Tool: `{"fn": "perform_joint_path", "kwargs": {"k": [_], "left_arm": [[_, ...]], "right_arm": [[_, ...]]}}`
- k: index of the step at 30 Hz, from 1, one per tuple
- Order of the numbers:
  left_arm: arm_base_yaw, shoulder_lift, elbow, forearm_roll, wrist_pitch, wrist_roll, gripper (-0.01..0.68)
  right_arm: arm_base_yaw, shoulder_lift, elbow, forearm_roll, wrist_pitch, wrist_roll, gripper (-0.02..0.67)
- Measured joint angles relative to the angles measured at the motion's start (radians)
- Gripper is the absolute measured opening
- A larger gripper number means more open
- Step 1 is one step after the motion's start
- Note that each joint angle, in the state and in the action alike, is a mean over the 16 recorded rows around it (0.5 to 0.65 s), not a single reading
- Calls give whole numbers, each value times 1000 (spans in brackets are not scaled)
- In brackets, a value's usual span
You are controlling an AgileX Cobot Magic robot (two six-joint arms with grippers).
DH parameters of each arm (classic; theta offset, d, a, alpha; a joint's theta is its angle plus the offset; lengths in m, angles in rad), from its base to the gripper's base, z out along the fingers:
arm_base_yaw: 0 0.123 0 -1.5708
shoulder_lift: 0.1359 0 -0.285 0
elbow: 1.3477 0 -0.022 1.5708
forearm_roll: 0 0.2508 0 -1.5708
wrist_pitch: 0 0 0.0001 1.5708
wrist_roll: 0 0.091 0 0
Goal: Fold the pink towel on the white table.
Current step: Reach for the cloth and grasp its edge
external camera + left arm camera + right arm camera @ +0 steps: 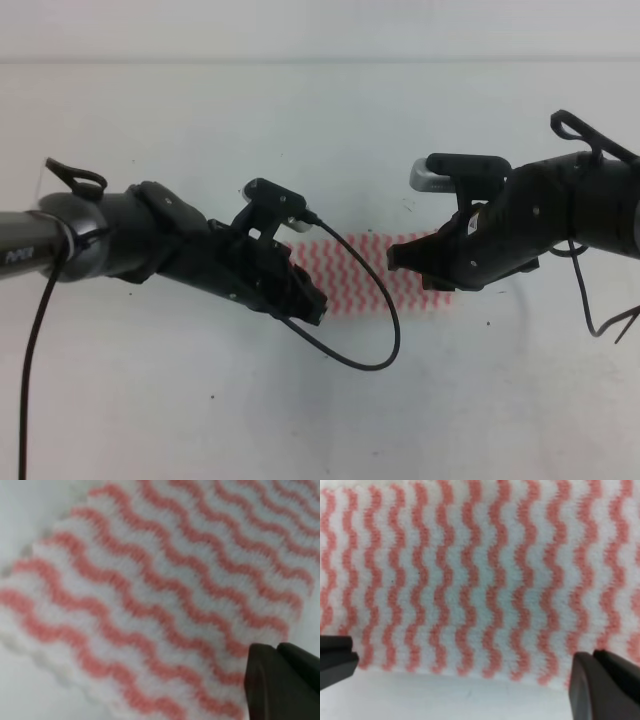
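Note:
The pink towel (pixel 362 268), striped in pink and white waves, lies flat on the white table (pixel 200 420) between my two arms. My left gripper (pixel 312 300) is over the towel's left end; in the left wrist view the towel (pixel 165 595) fills the frame and one dark finger (pixel 280 685) shows at the lower right, far to the side. My right gripper (pixel 398 260) hovers at the towel's right end. In the right wrist view the right gripper (pixel 465 661) is open, its fingers spread wide over the towel's near edge (pixel 470 672), with nothing between them.
A black cable (pixel 385 340) loops from the left wrist across the towel's front edge. Another cable (pixel 600 320) hangs from the right arm. The table's far edge (pixel 320 62) runs along the top of the high view.

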Motion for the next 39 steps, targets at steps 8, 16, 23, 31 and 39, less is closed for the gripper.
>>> {"fn": "perform_joint_path", "kwargs": {"k": [8,16,23,31,39], "left_arm": [[-4,-11,-21,-89,17,62,-5],[-33,21,-32,-202,-1,154,-5],[-71,79,-54,-230,-25,191,-5],[-90,116,-110,-227,-17,198,-5],[-92,134,-176,-230,-13,200,-5]], "right_arm": [[-46,-5,0,-13,13,4,-18],[-110,-9,0,-21,41,5,-18],[-128,-11,1,-17,53,2,-18],[-127,-11,1,-15,48,1,-18],[-127,-9,0,-16,34,1,-18]]}}
